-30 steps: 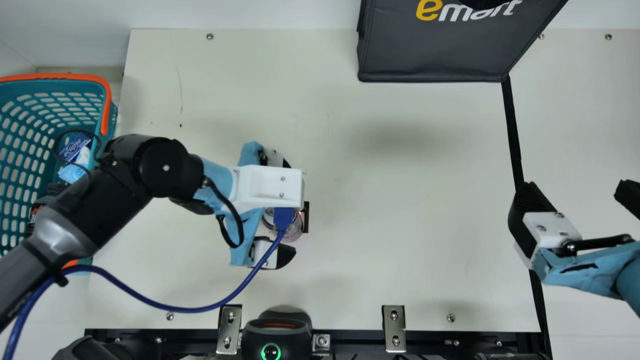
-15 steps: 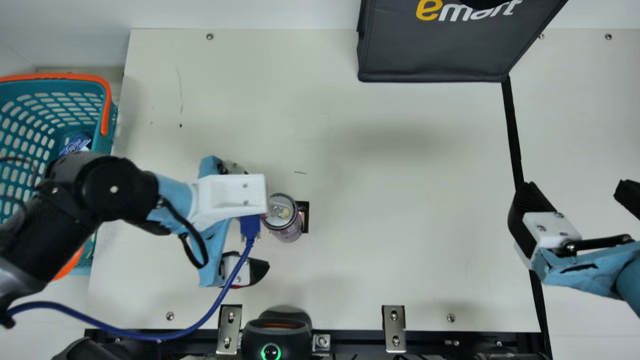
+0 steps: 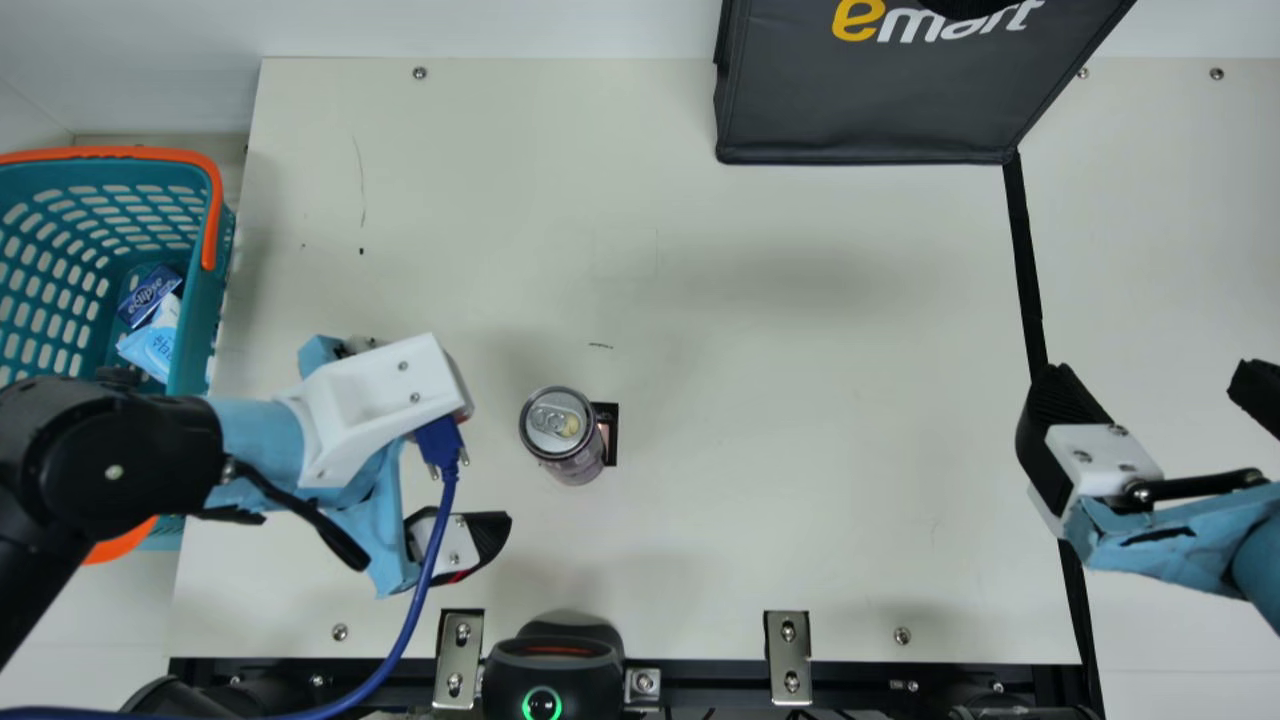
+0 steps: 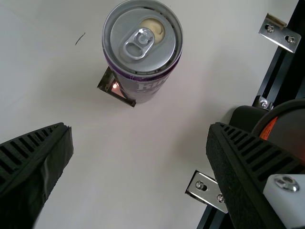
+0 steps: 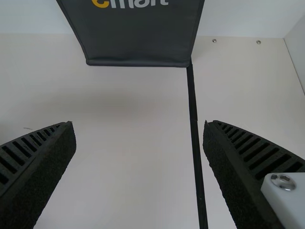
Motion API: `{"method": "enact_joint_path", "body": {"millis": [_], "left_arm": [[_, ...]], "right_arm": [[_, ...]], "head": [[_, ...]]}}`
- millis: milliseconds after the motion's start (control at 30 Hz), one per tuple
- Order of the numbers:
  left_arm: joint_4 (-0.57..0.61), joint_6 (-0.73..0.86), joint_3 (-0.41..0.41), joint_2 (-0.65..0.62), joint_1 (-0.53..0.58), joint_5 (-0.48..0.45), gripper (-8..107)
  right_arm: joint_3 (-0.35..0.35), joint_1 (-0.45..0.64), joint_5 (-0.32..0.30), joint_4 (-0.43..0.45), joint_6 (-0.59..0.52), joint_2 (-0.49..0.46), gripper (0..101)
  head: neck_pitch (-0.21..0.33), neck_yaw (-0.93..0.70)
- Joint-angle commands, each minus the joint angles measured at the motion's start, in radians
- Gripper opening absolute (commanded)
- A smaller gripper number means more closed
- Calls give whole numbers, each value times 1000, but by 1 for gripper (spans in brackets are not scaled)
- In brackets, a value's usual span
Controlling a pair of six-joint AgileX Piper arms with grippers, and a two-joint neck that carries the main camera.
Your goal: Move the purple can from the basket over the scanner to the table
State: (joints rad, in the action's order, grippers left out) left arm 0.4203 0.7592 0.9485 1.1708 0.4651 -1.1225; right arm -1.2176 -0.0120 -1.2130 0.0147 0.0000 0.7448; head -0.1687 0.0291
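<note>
One purple can (image 3: 563,437) stands upright on the counter (image 3: 760,500), near the left tool (image 3: 455,475), which is open; the right tool (image 3: 1152,382) is open too.

purple can (image 3: 570,455): one
basket (image 3: 202,310): one
scanner (image 3: 550,665): one
bag (image 3: 860,100): one
blue box (image 3: 148,295): one
pale packet (image 3: 150,346): one
grippers (image 3: 1155,385): two
</note>
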Motion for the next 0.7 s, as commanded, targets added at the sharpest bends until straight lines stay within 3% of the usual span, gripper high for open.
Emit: {"method": "enact_joint_path", "body": {"millis": [0,267,667], "left_arm": [[-4,-29,-5,-7,6,10,90],[13,-74,-46,-11,39,106,90],[76,-110,-166,9,105,392,90]], "right_arm": [[0,0,0,0,0,0,95],[0,0,0,0,0,0,95],[0,0,0,0,0,0,95]], "head": [[30,-2],[30,-2],[30,-2]]}}
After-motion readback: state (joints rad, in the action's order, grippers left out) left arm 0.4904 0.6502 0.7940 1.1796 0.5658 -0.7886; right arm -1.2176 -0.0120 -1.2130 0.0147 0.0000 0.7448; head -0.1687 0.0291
